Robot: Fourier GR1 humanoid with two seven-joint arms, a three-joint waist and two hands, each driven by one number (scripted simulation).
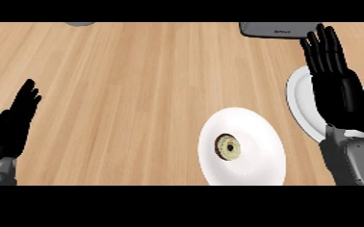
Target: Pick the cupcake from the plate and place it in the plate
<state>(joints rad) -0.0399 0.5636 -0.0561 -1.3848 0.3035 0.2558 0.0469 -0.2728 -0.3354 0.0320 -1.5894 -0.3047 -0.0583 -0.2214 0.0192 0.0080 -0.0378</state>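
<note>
While the wooden counter stretches wide, the near plate carries the cupcake just left of its centre. The second plate sits just beside it on the right, half hidden behind the right hand. That hand, fingers straight and spread, is the nearer one — the cupcake lies down and left of it. The left hand rests open at the left edge, well apart. The cupcake's sides are hard to make out.

text: none legible | grey object: faint mark, too small to read
</note>
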